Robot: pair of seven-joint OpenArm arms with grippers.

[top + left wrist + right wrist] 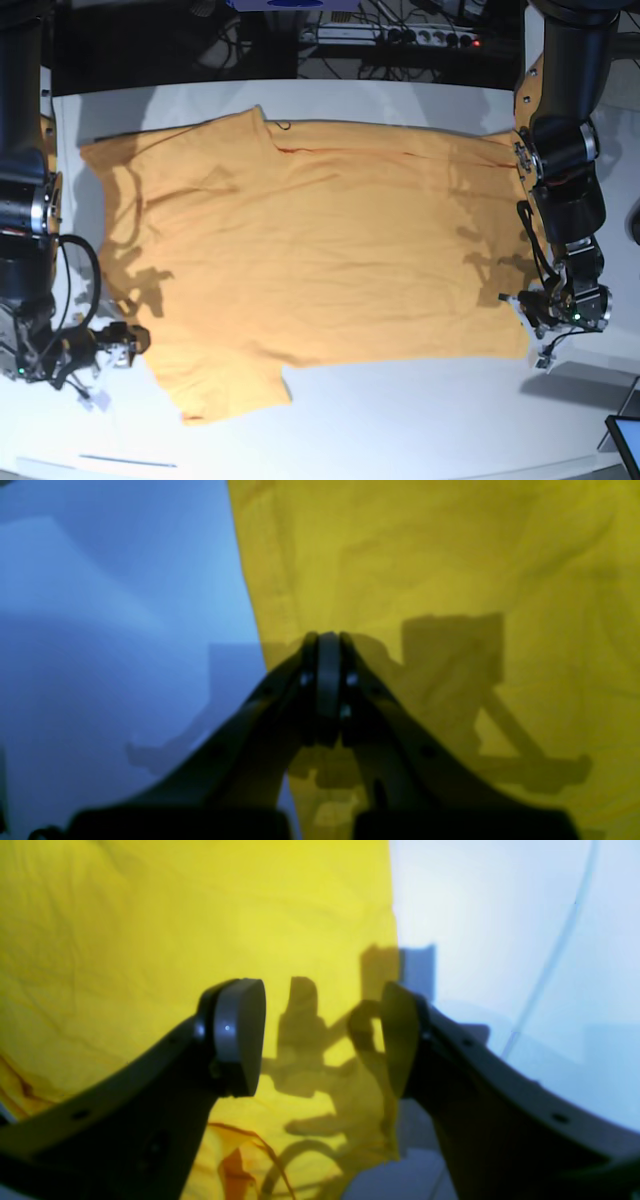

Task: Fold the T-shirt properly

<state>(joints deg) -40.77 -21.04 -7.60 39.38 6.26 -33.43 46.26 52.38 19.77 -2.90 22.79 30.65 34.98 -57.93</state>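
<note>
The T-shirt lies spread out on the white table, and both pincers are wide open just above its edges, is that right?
Not quite. The T-shirt does lie spread on the white table, but only the right pincer is open, as the right wrist view shows. The left wrist view shows the left pincer shut, its jaws pressed together with nothing between them.

Two-armed robot. Left gripper [328,645]: two black curved fingers, each with small pale screw heads near the tip. Right gripper [322,1040]: matching dark fingers [235,1035] ending in rounded grey pads, one bearing a small bright dot; screw holes along the finger bodies. Base view: dark cylindrical arm links with orange side panels and looping black cables at both wrists
</note>
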